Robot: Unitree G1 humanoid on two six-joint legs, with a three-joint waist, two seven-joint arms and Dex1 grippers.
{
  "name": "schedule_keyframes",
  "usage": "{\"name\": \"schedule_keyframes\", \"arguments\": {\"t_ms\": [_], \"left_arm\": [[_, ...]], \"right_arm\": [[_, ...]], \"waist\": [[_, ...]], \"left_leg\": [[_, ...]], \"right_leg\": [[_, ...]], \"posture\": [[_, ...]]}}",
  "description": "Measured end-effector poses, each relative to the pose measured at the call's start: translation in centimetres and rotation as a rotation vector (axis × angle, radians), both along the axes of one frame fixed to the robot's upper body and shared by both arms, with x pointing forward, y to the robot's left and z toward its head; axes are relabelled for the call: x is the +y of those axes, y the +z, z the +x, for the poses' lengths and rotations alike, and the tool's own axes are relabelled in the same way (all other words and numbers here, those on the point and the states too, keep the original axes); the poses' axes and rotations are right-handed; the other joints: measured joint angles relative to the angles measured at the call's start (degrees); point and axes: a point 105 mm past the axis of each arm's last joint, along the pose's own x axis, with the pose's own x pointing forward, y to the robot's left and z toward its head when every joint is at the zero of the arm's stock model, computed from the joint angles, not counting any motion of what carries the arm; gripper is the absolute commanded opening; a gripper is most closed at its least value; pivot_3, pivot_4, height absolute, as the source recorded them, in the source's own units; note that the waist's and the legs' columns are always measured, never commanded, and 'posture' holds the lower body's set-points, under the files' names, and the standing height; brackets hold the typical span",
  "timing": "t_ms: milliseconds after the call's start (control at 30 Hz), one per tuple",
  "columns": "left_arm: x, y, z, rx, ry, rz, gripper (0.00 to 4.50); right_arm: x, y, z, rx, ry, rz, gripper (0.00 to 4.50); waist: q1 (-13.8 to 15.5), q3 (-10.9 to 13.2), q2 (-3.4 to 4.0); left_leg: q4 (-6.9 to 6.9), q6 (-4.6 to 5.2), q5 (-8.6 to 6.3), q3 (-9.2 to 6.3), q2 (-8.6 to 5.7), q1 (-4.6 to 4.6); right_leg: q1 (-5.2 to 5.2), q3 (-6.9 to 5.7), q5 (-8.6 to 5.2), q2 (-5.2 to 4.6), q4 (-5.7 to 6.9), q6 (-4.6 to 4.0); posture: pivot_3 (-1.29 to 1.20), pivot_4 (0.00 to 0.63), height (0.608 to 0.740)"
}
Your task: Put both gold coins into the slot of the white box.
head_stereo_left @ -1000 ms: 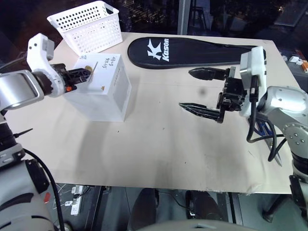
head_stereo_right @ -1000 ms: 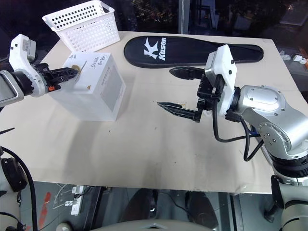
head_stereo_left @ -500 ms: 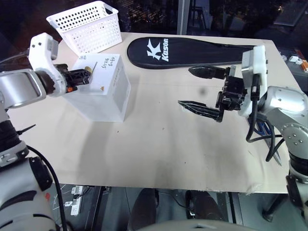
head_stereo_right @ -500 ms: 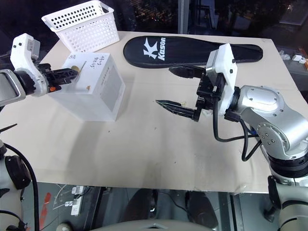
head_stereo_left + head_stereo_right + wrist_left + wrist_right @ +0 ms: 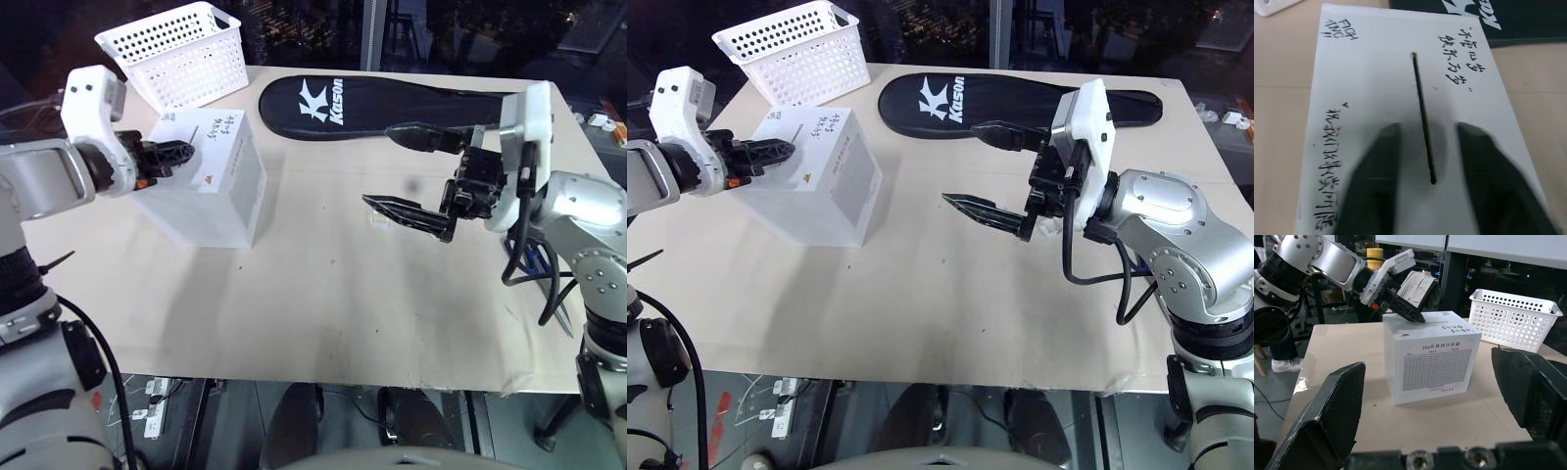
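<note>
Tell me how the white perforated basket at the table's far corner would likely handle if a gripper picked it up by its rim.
The white basket looks like thin plastic riddled with holes, so it is probably light for its size. Its open rim may flex a little under a two-finger pinch. It sits tilted near the table corner, so a careless push could tip it or slide it off.

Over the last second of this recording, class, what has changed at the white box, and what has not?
The left tool let go: a gold coin sat between its tips over the slot a second ago, and now its fingers stand apart with no coin between them. The white box stayed put; the open right tool shifted a little toward the far side of the table.
</note>
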Motion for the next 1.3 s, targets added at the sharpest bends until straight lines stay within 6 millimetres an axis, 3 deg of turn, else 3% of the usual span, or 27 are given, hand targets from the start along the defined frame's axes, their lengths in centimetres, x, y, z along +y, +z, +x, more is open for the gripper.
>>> {"name": "schedule_keyframes", "arguments": {"t_ms": [100,167,200,233,267,300,333,367,400,433,467,567,733,1300], "left_arm": [[-0.1,0.8,-0.2,-0.043,-0.019,-0.027,2.88],[-1.6,2.1,-0.5,-0.111,-0.101,-0.083,2.88],[-2.9,3.0,-1.0,-0.169,-0.176,-0.098,2.88],[-6.4,4.3,-2.8,-0.322,-0.365,-0.103,2.88],[-7.7,4.0,-3.8,-0.341,-0.447,-0.09,2.88],[-8.5,3.2,-4.7,-0.339,-0.503,-0.068,2.94],[-8.8,2.8,-5.1,-0.334,-0.525,-0.055,2.94],[-9.4,0.8,-6.3,-0.294,-0.59,0.003,2.94],[-10.1,-0.8,-7.0,-0.241,-0.649,0.02,2.94],[-10.9,-2.1,-7.8,-0.206,-0.715,0.027,3.34],[-11.5,-2.4,-8.4,-0.2,-0.77,0.021,3.45],[-11.3,-2.8,-9.2,-0.225,-0.793,0.012,3.65],[-11.0,-4.4,-9.9,-0.203,-0.79,0.015,3.65],[-11.3,-4.4,-10.3,-0.255,-0.778,0.024,3.65]], "right_arm": [[0.0,-0.5,0.3,0.021,-0.02,-0.02,4.5],[0.1,-1.7,1.3,0.07,-0.07,-0.058,4.5],[0.2,-3.0,2.3,0.119,-0.114,-0.097,4.5],[0.0,-5.6,4.5,0.208,-0.217,-0.172,4.5],[-0.2,-6.9,5.5,0.249,-0.262,-0.204,4.5],[-0.2,-7.9,6.3,0.282,-0.293,-0.225,4.08],[-0.2,-8.4,6.7,0.296,-0.307,-0.232,3.97],[0.1,-9.5,7.8,0.341,-0.337,-0.247,3.77],[-0.3,-10.3,8.4,0.367,-0.368,-0.26,3.38],[-0.5,-11.1,9.1,0.396,-0.395,-0.273,2.69],[-0.7,-11.7,9.5,0.407,-0.415,-0.289,2.45],[0.2,-12.3,10.4,0.384,-0.421,-0.335,2.39],[-0.7,-14.5,11.3,0.38,-0.462,-0.429,2.39],[-0.9,-14.0,11.4,0.347,-0.447,-0.444,2.39]], "waist": [[0.0,0.0,0.0],[0.1,0.0,-0.05],[0.1,0.0,-0.05],[0.1,0.0,-0.11],[0.1,0.0,-0.11],[-0.3,-0.1,-0.08],[-0.4,-0.1,-0.08],[-1.0,-0.1,-0.09],[-1.3,0.0,-0.07],[-1.3,0.0,-0.06],[-1.2,0.0,-0.06],[-1.4,-0.1,-0.01],[-0.9,-0.1,-0.01],[-1.1,-0.1,0.0]], "left_leg": [[0.0,0.0,0.0,0.0,0.0,-0.02],[0.01,0.0,0.0,-0.02,0.0,-0.03],[0.04,0.0,0.0,-0.01,-0.03,-0.07],[0.07,-0.23,0.14,-0.02,-0.04,-0.13],[0.07,-0.24,0.15,0.01,-0.04,-0.15],[0.04,-0.25,0.15,0.01,-0.07,-0.09],[0.01,-0.25,0.15,0.03,-0.07,-0.06],[-0.03,-0.25,0.15,0.02,-0.09,-0.07],[-0.06,-0.26,0.15,0.03,-0.09,-0.03],[-0.05,-0.26,0.15,0.05,-0.09,-0.14],[0.01,-0.25,0.16,0.0,-0.07,-0.45],[0.1,-0.25,0.16,0.03,-0.05,-0.59],[0.18,-0.05,0.04,-0.05,-0.08,-0.76],[0.19,-0.01,0.02,-0.08,-0.07,-0.73]], "right_leg": [[-0.01,0.0,0.0,0.0,-0.01,0.0],[-0.01,-0.03,0.0,0.0,-0.01,0.0],[-0.02,-0.01,0.0,-0.04,-0.02,0.0],[-0.02,-0.07,0.01,-0.16,-0.04,0.01],[-0.1,0.02,0.01,-0.22,0.02,0.0],[-0.15,0.16,0.01,-0.23,0.04,0.01],[-0.14,0.21,0.02,-0.23,0.02,0.01],[-0.16,0.21,0.01,-0.22,0.03,0.01],[-0.17,0.28,0.02,-0.17,0.03,0.01],[-0.27,0.2,0.01,-0.14,0.04,0.0],[-0.5,0.04,0.02,-0.08,0.1,0.0],[-0.65,0.11,0.03,-0.03,0.17,-0.01],[-0.66,0.0,0.03,-0.09,0.07,0.0],[-0.65,-0.03,0.03,-0.05,0.14,0.0]], "posture": [[0.0,0.15,0.74],[0.0,0.15,0.74],[0.0,0.15,0.74],[0.0,0.15,0.74],[0.0,0.15,0.74],[0.0,0.15,0.74],[0.0,0.15,0.74],[0.0,0.15,0.74],[0.0,0.15,0.74],[0.0,0.15,0.74],[0.0,0.15,0.74],[0.0,0.15,0.74],[0.0,0.15,0.74],[0.0,0.15,0.74]]}}
